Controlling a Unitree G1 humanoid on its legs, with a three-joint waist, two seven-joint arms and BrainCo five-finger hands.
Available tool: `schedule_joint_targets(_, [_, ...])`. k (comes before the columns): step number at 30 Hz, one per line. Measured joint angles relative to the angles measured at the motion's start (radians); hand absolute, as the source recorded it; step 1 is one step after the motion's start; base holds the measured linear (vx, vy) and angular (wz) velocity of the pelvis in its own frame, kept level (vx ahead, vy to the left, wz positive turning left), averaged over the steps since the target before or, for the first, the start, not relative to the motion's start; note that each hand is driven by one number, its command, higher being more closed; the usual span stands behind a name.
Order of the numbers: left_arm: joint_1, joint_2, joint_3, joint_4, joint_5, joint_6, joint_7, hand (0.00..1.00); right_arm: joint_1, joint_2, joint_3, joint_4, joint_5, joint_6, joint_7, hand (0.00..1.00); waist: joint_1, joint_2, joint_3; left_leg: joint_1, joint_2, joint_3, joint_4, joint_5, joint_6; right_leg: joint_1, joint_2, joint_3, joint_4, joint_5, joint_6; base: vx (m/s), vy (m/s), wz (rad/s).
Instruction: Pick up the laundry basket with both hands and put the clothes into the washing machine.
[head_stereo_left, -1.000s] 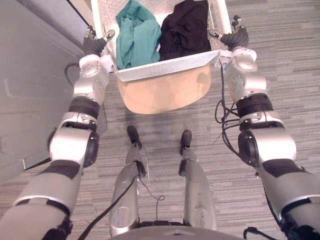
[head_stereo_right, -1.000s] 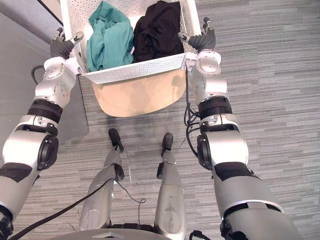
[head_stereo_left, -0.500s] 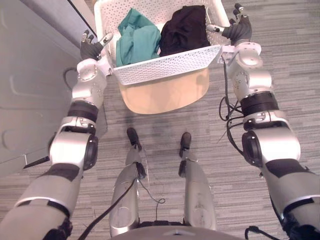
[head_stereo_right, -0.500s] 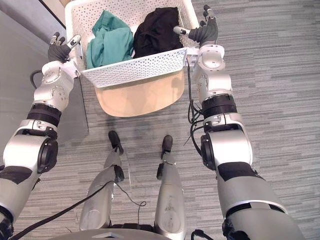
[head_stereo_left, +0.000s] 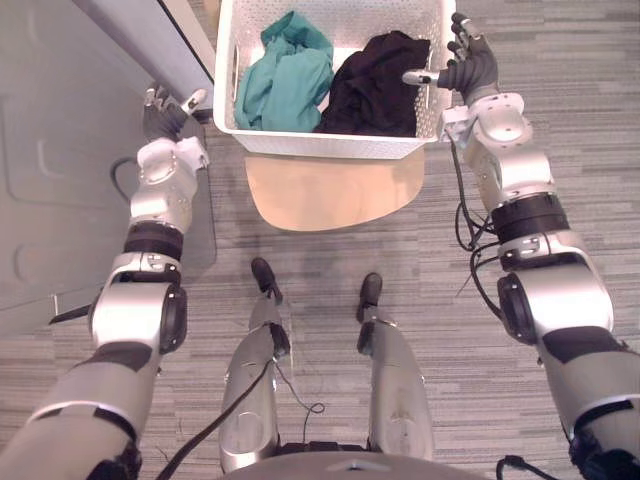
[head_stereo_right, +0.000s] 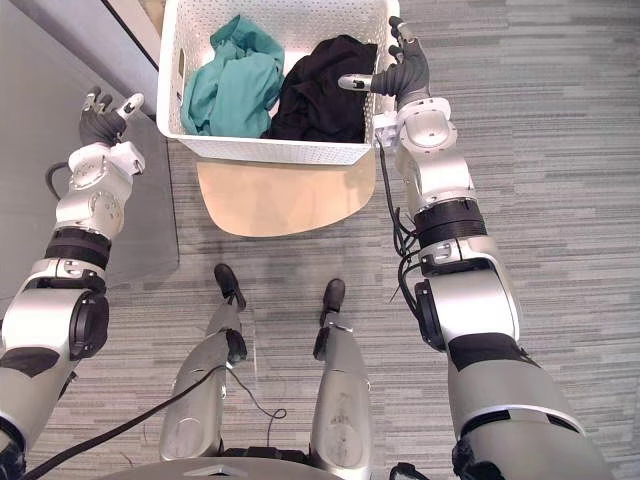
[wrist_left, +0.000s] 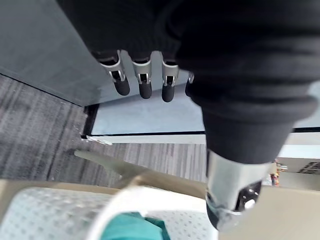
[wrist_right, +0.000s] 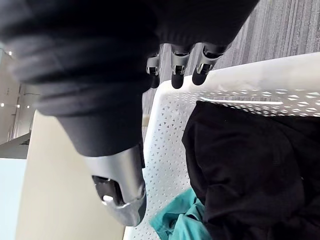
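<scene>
A white perforated laundry basket (head_stereo_left: 330, 145) stands level on a round wooden stool (head_stereo_left: 335, 195). Inside lie a teal garment (head_stereo_left: 285, 75) on the left and a black garment (head_stereo_left: 375, 85) on the right. My left hand (head_stereo_left: 165, 112) is open and hangs apart from the basket's left wall, fingers straight (wrist_left: 145, 82). My right hand (head_stereo_left: 468, 68) is open beside the basket's right rim (wrist_right: 260, 70), its thumb reaching over the rim above the black garment (wrist_right: 250, 160). Neither hand grips the basket.
A tall grey panel (head_stereo_left: 60, 150) runs along the left, close to my left arm. Grey striped carpet (head_stereo_left: 560, 120) spreads to the right of the basket and in front of the stool.
The basket was tilted up between both hands and has come down level onto the stool. My left hand has let go and moved out to the left; my right hand has opened by the rim.
</scene>
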Motion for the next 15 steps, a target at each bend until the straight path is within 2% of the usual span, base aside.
schedule_joint_targets(2, [0.025, -0.007, 0.008, 0.002, 0.0, 0.001, 0.0, 0.0, -0.003, -0.002, -0.001, -0.001, -0.001, -0.015, 0.0, 0.0, -0.001, 0.0, 0.0, -0.009, 0.001, 0.0, -0.001, 0.012, 0.014, -0.013, 0.0, -0.001, 0.004, 0.0, 0.0, 0.04, -0.046, -0.02])
schedule_joint_targets(5, [0.045, -0.011, 0.013, 0.003, 0.0, 0.004, -0.001, 0.0, -0.004, -0.001, 0.0, 0.004, -0.039, -0.014, 0.0, 0.0, 0.005, 0.0, 0.0, -0.009, 0.002, 0.001, -0.001, 0.013, 0.014, -0.014, 0.001, -0.002, 0.004, 0.0, 0.0, 0.05, -0.047, -0.02])
schedule_joint_targets(10, [0.099, -0.008, 0.072, -0.006, -0.001, 0.004, -0.001, 0.0, 0.03, -0.002, -0.011, -0.012, -0.041, -0.014, -0.004, 0.0, 0.006, 0.0, 0.0, 0.007, 0.002, 0.003, -0.001, 0.012, 0.014, 0.003, 0.0, -0.002, 0.004, -0.005, 0.001, 0.03, -0.054, 0.01])
schedule_joint_targets(13, [0.241, -0.006, 0.084, -0.176, -0.028, -0.001, 0.004, 0.0, 0.184, -0.01, -0.076, -0.157, -0.046, -0.015, -0.014, 0.0, 0.012, -0.001, 0.0, 0.036, 0.002, 0.002, -0.001, 0.006, 0.009, 0.03, -0.002, -0.006, 0.017, -0.024, 0.001, 0.04, -0.072, 0.09])
schedule_joint_targets(14, [0.358, -0.002, 0.09, -0.311, -0.032, -0.036, 0.023, 0.0, 0.324, -0.011, -0.135, -0.28, -0.077, -0.024, -0.037, 0.0, 0.018, -0.001, 0.0, 0.057, 0.001, 0.0, 0.003, -0.003, 0.009, 0.047, -0.007, -0.007, 0.035, -0.041, 0.003, 0.05, -0.074, 0.09])
schedule_joint_targets(15, [0.397, -0.002, 0.095, -0.347, -0.033, -0.046, 0.028, 0.0, 0.37, -0.01, -0.153, -0.308, -0.079, -0.026, -0.046, 0.0, 0.02, -0.001, 0.0, 0.066, 0.0, -0.001, 0.004, -0.005, 0.007, 0.057, -0.008, -0.009, 0.038, -0.047, 0.004, 0.06, -0.076, 0.09])
